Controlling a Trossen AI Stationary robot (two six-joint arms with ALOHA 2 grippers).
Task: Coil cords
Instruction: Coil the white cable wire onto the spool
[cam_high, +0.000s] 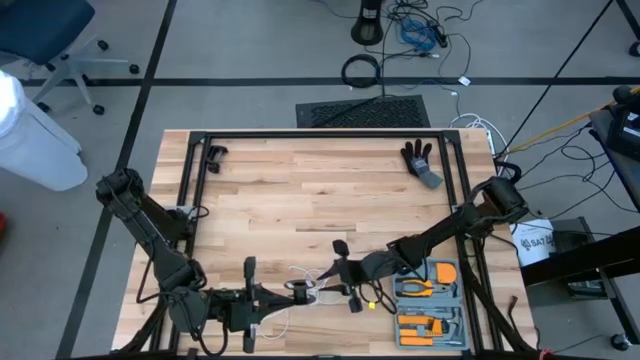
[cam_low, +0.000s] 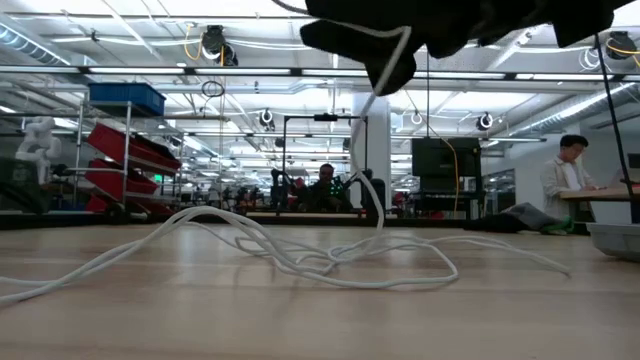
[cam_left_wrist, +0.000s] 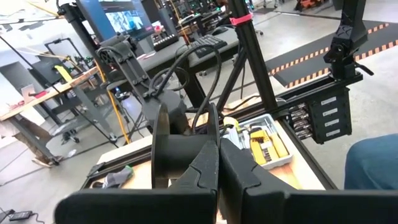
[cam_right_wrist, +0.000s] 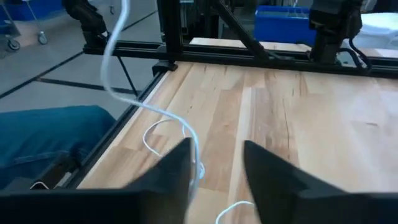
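Two dark jointed arms, black cables, wedge-shaped claw (cam_right_wrist: 214, 171) fingers.

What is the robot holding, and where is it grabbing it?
The left gripper is shut on the black reel, pinching its rim. The right gripper is open around the white cord, not yet gripping it.

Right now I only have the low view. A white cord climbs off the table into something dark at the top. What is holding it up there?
Observer: From above, both arms meet there. The left gripper has its jaws shut on a black reel.
Operator: And the right one?
Observer: The right gripper has its jaws apart. The white cord runs past the inner side of one finger, and it does not look pinched.
Operator: Anything on the table near them?
Observer: A tray of orange-handled tools lies beside the right arm.
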